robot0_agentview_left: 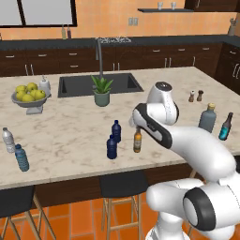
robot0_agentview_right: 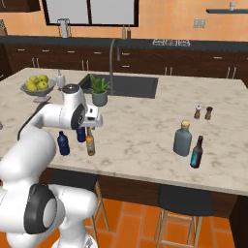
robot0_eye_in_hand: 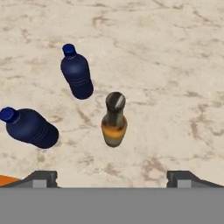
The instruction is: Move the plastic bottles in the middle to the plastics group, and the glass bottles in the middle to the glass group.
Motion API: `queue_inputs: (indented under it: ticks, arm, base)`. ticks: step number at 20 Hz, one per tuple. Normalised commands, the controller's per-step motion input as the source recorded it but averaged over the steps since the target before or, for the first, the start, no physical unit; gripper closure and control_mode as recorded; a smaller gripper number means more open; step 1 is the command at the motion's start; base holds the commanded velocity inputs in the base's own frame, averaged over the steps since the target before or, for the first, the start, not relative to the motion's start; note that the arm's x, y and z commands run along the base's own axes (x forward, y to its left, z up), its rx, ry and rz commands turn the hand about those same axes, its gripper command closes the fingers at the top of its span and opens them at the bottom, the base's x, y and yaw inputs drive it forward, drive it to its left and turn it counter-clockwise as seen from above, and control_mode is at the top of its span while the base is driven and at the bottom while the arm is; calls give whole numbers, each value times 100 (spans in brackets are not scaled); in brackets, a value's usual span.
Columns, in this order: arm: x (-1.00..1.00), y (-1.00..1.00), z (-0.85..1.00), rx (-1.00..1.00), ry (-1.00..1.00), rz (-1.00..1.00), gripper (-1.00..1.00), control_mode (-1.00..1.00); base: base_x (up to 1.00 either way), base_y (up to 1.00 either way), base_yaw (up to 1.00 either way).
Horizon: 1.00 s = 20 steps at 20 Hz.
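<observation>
The tool (robot0_eye_in_hand: 112, 177) hangs above the amber beer bottle (robot0_eye_in_hand: 114, 120), which stands upright on the marble tabletop (robot0_eye_in_hand: 175, 65) directly under it, about midway between the two finger tips (robot0_eye_in_hand: 41, 178) at the bottom of the hand view. The tips stand wide apart and grasp nothing; the tool is released and clear of the bottle's cap.

Two navy bottles stand on one side of the amber bottle in the hand view: one (robot0_eye_in_hand: 76, 74) just beside it, the other (robot0_eye_in_hand: 29, 127) farther from the tabletop's front edge. None of the three touch.

In the left base view the amber bottle (robot0_agentview_left: 137, 140) sits just under the arm's wrist, with the navy bottles (robot0_agentview_left: 116, 131) (robot0_agentview_left: 111, 147) to its left; the tool itself is hidden behind the wrist there. In the right base view the amber bottle (robot0_agentview_right: 90, 143) is just below the hand, and the navy bottles (robot0_agentview_right: 63, 143) (robot0_agentview_right: 81, 133) are partly behind the arm.

The left base view shows the clear water bottle (robot0_agentview_left: 8, 140) and the teal ribbed bottle (robot0_agentview_left: 21, 158) at the tabletop's far left. Both base views show the blue-grey flask (robot0_agentview_left: 207, 117) (robot0_agentview_right: 182, 138) and the dark-necked teal bottle (robot0_agentview_left: 225, 126) (robot0_agentview_right: 196, 152) together on the right, well apart from the middle trio. The amber bottle's label is too small to read.
</observation>
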Motion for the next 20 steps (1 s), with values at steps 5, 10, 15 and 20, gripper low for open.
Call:
queue_inputs:
  ticks: [5, 10, 15, 20]
  arm:
    - [17, 0, -17, 0, 0, 0, -100, -100]
    - [28, 0, -22, 0, 0, 0, -100, -100]
    - [19, 0, -25, 0, 0, 0, -100, -100]
    - [0, 0, -16, 0, 0, 0, -100, -100]
  base:
    - [0, 0, 0]
    - [0, 0, 0]
    - [0, 0, 0]
    - [0, 0, 0]
